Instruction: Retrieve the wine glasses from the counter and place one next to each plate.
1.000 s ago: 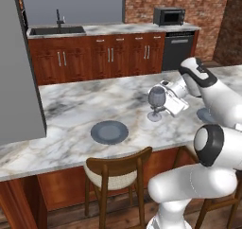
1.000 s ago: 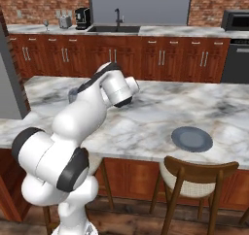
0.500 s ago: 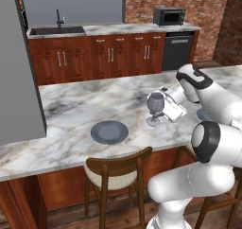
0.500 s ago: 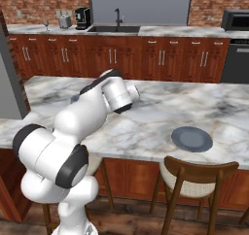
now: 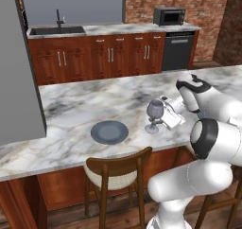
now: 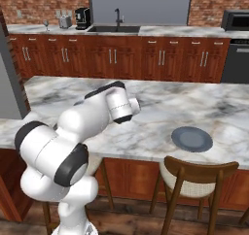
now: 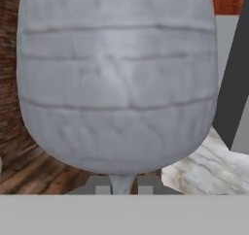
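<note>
A clear greyish wine glass (image 5: 154, 110) stands upright to the right of a blue-grey plate (image 5: 109, 131) on the marble island. Its foot is at or just above the marble. My gripper (image 5: 158, 121) reaches in from the right and is shut on the stem. In the hand view the glass bowl (image 7: 116, 83) looms large, with the thin stem (image 7: 121, 182) pinched between my fingertips (image 7: 99, 186). From the right base view the plate (image 6: 191, 139) shows near the island's front edge, and my arm hides the glass. A tiny stemmed shape (image 6: 46, 24) stands on the back counter (image 6: 160, 31).
A wooden chair (image 5: 118, 169) is tucked under the island just in front of the plate. The back counter carries a sink (image 5: 57, 30), a microwave (image 5: 168, 16), a toaster (image 6: 63, 20) and a coffee machine (image 6: 82, 17). A grey fridge side (image 5: 19, 67) stands at the left.
My hand has lowered the wine glass toward the island, slightly nearer the front edge. The plate has not moved and the grip stays shut.
</note>
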Controlling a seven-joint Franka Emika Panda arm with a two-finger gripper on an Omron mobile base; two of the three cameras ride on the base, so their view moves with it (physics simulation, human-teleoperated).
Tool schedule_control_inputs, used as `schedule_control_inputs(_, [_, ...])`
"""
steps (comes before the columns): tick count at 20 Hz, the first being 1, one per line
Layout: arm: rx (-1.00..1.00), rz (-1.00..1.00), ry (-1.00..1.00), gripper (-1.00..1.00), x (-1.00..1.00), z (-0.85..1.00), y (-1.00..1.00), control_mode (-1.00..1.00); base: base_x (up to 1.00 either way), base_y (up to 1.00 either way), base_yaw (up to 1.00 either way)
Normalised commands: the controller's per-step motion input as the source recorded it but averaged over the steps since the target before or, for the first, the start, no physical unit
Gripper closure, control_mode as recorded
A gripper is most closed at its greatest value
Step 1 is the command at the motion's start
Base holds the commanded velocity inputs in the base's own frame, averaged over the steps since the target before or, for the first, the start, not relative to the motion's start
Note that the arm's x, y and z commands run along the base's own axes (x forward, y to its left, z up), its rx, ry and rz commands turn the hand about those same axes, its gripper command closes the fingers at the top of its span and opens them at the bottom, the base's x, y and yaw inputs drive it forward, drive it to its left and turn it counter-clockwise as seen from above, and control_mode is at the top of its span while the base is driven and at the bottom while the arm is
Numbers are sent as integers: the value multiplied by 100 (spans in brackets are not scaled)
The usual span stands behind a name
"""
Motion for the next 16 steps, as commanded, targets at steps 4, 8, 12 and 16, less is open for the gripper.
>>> schedule_control_inputs(4, [12,0,7,100,1,-20,0,-100,0,0,0])
schedule_control_inputs(8, [7,0,1,100,11,-10,0,-100,0,0,0])
schedule_control_inputs(12, [0,0,0,100,16,0,0,-100,0,0,0])
schedule_control_inputs(16, [1,-3,0,100,15,0,-5,-100,0,0,0])
